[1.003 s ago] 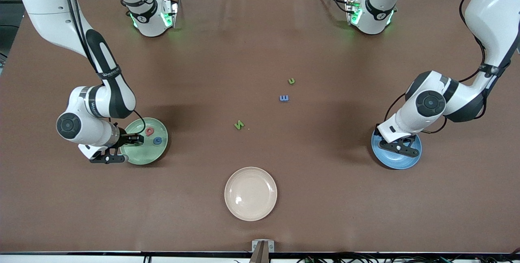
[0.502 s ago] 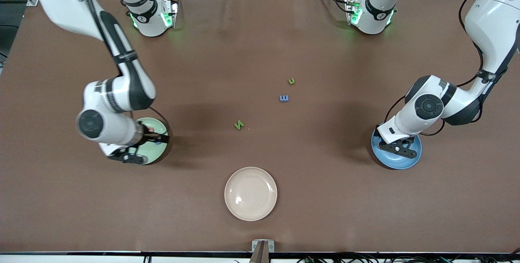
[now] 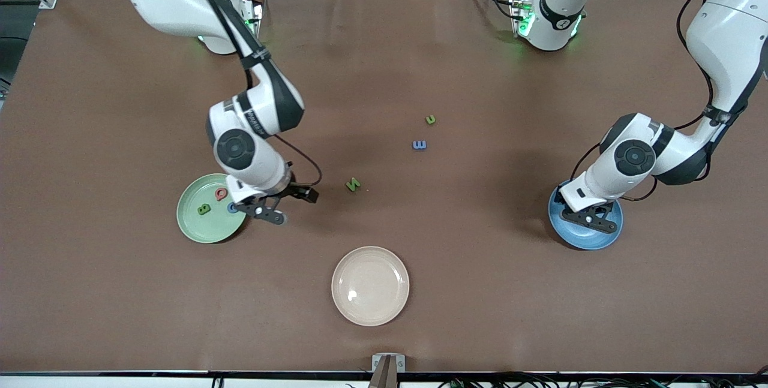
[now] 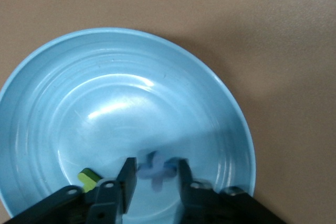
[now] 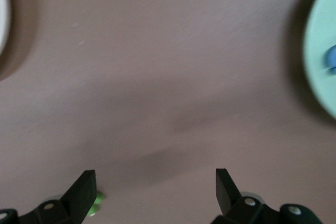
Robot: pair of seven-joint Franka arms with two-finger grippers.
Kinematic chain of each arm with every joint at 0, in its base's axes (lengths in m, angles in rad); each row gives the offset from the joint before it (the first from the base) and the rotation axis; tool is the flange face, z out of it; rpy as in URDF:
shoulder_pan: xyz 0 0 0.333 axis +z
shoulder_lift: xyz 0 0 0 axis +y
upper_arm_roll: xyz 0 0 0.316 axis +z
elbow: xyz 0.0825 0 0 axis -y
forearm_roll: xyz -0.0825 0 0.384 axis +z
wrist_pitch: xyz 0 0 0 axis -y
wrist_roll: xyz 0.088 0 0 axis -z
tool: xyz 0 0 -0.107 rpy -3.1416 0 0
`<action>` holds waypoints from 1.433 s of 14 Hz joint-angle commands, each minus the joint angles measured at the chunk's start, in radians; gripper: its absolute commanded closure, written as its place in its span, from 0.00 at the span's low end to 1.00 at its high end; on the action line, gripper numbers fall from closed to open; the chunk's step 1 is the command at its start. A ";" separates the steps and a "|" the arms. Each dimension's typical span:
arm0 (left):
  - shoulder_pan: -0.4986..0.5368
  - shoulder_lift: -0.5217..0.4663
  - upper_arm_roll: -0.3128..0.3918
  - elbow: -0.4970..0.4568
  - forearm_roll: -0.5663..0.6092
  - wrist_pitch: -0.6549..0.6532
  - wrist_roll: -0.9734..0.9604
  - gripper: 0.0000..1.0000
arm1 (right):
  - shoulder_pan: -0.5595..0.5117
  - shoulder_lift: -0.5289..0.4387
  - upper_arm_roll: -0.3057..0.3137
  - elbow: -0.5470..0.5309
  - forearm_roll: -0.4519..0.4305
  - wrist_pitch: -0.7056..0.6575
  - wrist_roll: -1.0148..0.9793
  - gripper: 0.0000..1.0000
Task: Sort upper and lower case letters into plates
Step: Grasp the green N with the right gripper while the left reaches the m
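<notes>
The pale green plate (image 3: 191, 226) holds a green letter (image 3: 204, 208), a red letter (image 3: 221, 194) and a blue letter (image 3: 232, 208). My right gripper (image 3: 289, 205) hangs open and empty over bare table beside that plate, and in its wrist view (image 5: 156, 182) a green letter (image 5: 94, 203) shows by one finger. My left gripper (image 3: 591, 218) is low over the blue plate (image 3: 585, 239). Its jaws (image 4: 155, 179) stand a little apart, with a blurred blue x letter (image 4: 156, 169) loose between them. A green letter (image 4: 88, 178) lies in the blue plate (image 4: 105, 93).
Three loose letters lie mid-table: a green one (image 3: 353, 184), a blue one (image 3: 419, 144) and another green one (image 3: 430, 119). A cream plate (image 3: 370, 285) sits nearer the front camera, with nothing in it.
My right gripper opened over the green plate, left a green letter there, then swung off toward the middle of the table. My left gripper's jaws parted slightly over the blue plate.
</notes>
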 commanded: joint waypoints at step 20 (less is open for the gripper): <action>-0.402 -0.043 -0.306 0.111 -0.328 -0.256 -0.879 0.00 | 0.200 0.154 -0.016 -0.012 -0.020 0.230 0.637 0.04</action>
